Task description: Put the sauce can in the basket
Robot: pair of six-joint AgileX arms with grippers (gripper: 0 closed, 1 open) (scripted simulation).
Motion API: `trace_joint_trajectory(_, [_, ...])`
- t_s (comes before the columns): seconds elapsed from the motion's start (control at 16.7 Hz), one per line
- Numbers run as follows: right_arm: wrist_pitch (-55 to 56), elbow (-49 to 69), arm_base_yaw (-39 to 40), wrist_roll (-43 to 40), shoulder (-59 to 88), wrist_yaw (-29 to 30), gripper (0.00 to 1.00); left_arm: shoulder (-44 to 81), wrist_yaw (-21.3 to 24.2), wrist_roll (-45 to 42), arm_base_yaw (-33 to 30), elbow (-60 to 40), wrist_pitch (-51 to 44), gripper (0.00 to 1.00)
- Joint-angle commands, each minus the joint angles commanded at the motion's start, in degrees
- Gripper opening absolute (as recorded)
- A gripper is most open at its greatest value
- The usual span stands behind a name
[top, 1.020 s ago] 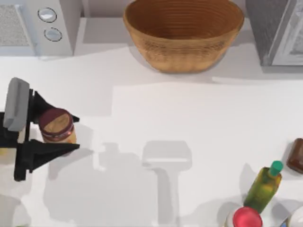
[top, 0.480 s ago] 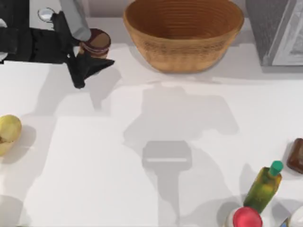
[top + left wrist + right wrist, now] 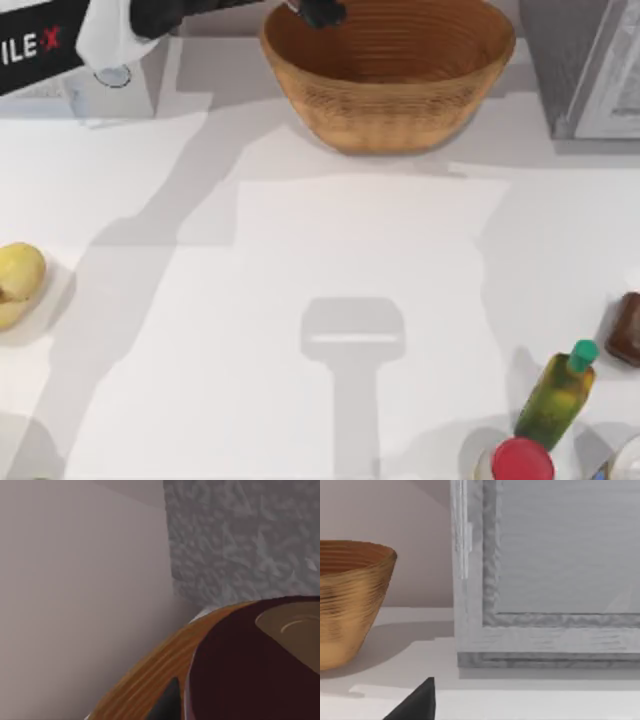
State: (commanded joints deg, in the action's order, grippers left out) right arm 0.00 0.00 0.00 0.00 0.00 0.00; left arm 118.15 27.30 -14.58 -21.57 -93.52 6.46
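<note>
Along the near edge of the tabletop (image 3: 300, 250), toward its right corner in the top view, stand a red-lidded jar (image 3: 520, 462) and a green-capped yellow bottle (image 3: 556, 393), with a small brown block (image 3: 626, 328) just behind them at the right edge. At the left edge lies a yellow fruit (image 3: 18, 283). None of these appear in the wrist views.

At the far edge sits the basket (image 3: 390, 105), between a white appliance (image 3: 115, 85) at the far left corner and a grey cabinet (image 3: 585, 65) at the far right corner. From above, the basket's ribbed inside looks bare where it is visible. The left arm reaches in from the far left, and the dark tip of the left claw (image 3: 320, 12) hangs over the basket's far left rim.

The left wrist view adds what the top view hides: the sauce can (image 3: 250, 670), maroon with a tan top, sits very close to the camera, with the basket's wicker rim directly behind it and a dark fingertip (image 3: 167, 702) beside it. So the can is over the basket's rim, and the left claw appears clamped on it, though the contact itself is out of sight.

The right wrist view looks across the tabletop at the basket's side and the cabinet, with one dark fingertip (image 3: 417, 702) of the right claw at the frame's edge; I cannot tell whether that claw is open or closed.
</note>
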Motion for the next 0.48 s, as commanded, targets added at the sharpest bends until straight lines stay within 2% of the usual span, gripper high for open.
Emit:
trace_joint_trajectory(0.24, [0.0, 0.0, 0.0, 0.0, 0.0, 0.0, 1.00, 2.5, -4.8, 7.7, -3.1, -5.2, 2.0, 0.00])
trace_joint_trajectory(0.48, [0.0, 0.0, 0.0, 0.0, 0.0, 0.0, 1.00, 2.8, -5.3, 8.5, -3.4, -5.7, 2.1, 0.00])
